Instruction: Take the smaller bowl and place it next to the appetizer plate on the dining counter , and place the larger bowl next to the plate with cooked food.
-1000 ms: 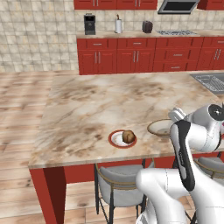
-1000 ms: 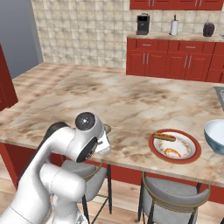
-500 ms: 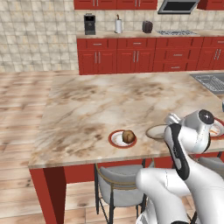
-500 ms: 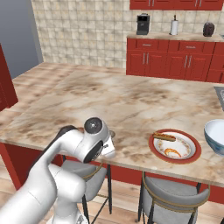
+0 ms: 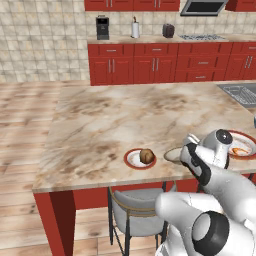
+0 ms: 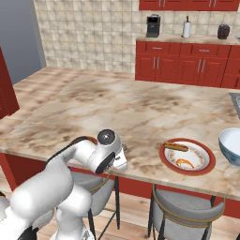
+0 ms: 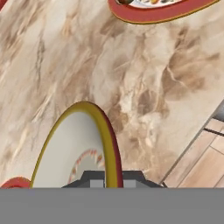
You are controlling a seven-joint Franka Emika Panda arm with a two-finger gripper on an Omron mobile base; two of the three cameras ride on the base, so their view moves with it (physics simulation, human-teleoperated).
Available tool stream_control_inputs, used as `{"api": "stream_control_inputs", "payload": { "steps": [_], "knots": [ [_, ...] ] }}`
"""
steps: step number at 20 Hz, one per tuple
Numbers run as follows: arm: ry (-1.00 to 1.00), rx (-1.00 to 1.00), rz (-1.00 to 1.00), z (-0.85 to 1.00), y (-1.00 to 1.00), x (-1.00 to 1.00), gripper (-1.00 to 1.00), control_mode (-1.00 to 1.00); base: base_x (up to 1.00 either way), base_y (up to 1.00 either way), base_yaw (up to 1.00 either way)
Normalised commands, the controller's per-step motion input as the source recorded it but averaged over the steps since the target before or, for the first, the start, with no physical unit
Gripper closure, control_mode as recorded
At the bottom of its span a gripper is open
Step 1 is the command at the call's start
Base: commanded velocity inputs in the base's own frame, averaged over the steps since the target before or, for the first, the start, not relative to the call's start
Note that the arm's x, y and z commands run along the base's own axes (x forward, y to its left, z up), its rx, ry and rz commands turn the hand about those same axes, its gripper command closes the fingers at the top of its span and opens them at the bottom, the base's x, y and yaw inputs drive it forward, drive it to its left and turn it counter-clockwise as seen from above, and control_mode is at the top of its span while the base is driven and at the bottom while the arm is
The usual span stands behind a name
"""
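We have the smaller bowl point(image 7: 83, 148) pinched at its rim, the gripper point(image 7: 111, 177) fingers closed on that edge, and we are setting it down on the dining counter point(image 5: 115, 120) just at 3 o'clock of the appetizer plate point(image 5: 140, 159). In the left base view a sliver of the bowl point(image 5: 172, 155) peeks out beside the wrist, close to the plate but apart from it. To finish well, we judge we should lower until the base sits flat (whether it already rests on the marble we cannot tell), then part the fingers without dragging the rim, and lift straight off so the bowl does not slide toward the near edge.

The plate with cooked food point(image 6: 187, 156) sits further along at 3 o'clock, and the larger bowl point(image 6: 231, 146) waits beyond it, its move not yet done.

The marble is veined beige-brown, smooth and level. Grey stools point(image 5: 137, 217) tuck under the near edge; red cupboards point(image 5: 150, 62) and tiled wall stand at 12 o'clock.
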Motion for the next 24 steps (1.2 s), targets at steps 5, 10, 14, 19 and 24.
{"api": "stream_control_inputs", "payload": {
  "steps": [5, 10, 14, 19, 24],
  "knots": [
    [0.05, 0.0, 0.0, -0.37, -0.1, 0.4, 1.0, -1.0, 0.0, 0.0, 0.0],
    [0.05, 0.0, 0.0, -0.34, -0.02, 0.43, 1.0, -1.0, 0.0, 0.0, 0.0],
    [0.01, 0.0, 0.0, -0.36, -0.06, 0.53, 1.0, -1.0, 0.0, 0.0, 0.0],
    [0.02, 0.0, 0.0, 0.05, -0.05, 0.24, -1.0, -1.0, 0.0, 0.0, 0.0],
    [0.03, 0.0, 0.05, 0.79, 0.0, 0.0, -1.0, -1.0, 0.0, 0.0, 0.0]
  ]
}}
